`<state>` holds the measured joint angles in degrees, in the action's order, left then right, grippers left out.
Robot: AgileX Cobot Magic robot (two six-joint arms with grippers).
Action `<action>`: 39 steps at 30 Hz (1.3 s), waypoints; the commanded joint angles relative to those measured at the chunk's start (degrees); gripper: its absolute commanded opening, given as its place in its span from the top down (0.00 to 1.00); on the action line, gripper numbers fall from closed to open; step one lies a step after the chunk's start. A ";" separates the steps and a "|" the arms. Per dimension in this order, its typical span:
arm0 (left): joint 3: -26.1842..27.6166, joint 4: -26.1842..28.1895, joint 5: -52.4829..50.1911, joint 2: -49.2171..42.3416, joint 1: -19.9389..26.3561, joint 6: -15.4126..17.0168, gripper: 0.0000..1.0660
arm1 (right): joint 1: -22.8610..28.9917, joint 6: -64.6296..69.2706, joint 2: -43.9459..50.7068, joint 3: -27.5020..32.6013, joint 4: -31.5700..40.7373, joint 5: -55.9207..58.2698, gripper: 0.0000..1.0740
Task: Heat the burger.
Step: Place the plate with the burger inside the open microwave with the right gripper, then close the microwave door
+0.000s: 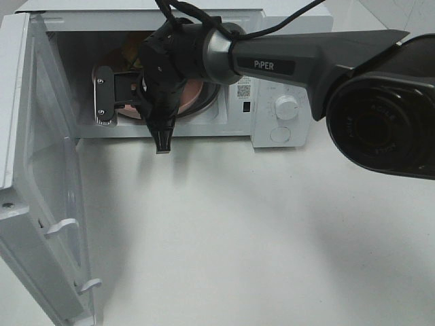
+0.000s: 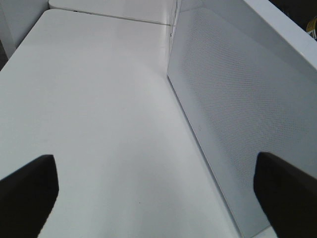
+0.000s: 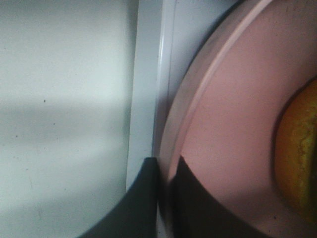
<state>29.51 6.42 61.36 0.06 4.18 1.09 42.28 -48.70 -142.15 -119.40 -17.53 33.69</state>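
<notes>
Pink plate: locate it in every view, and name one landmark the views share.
Exterior high: pink plate inside the microwave, largely hidden.
Left wrist: not in it.
Right wrist: fills one side, rim pinched by the right gripper.
Landmark: the microwave's open door, exterior and left wrist only.

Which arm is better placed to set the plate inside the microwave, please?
Right: the right gripper grips the rim of the pink plate at the microwave, burger aboard; the left gripper hangs open beside the door.

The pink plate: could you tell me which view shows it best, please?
The right wrist view: the pink plate fills it, its rim pinched by the right gripper. The exterior high view shows only slivers behind the arm; the left wrist view shows none.
</notes>
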 commanded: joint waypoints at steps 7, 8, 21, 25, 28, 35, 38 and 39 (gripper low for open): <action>0.00 0.11 -0.23 -0.06 -0.29 -0.11 0.04 | -0.29 2.06 0.00 -1.09 -0.97 -4.35 0.95; 0.00 0.11 -0.23 -0.06 -0.29 -0.11 0.04 | -0.29 2.06 0.00 -1.09 -0.97 -4.35 0.95; 0.00 0.11 -0.23 -0.06 -0.29 -0.11 0.04 | -0.29 4.76 0.40 -0.92 -0.80 -1.60 0.59; 0.00 0.11 -0.23 -0.06 -0.29 -0.11 0.04 | -0.29 4.53 2.35 2.58 0.23 -2.64 0.55; 0.00 0.11 -0.23 -0.06 -0.29 -0.11 0.04 | -0.29 4.47 4.93 7.16 0.17 -6.30 0.49; 0.00 0.11 -0.23 -0.06 -0.29 -0.11 0.04 | -0.17 3.38 10.49 15.53 -2.29 -12.03 0.31; 0.00 0.11 -0.23 -0.06 -0.29 -0.11 0.04 | -0.11 1.32 12.89 19.60 -2.69 -14.44 0.30; 0.00 0.11 -0.23 -0.06 -0.29 -0.11 0.04 | -0.11 1.32 12.89 19.60 -2.69 -14.44 0.30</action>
<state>29.51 6.42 61.36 0.06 4.18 1.09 42.28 -46.35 -130.18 -100.38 -19.48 20.17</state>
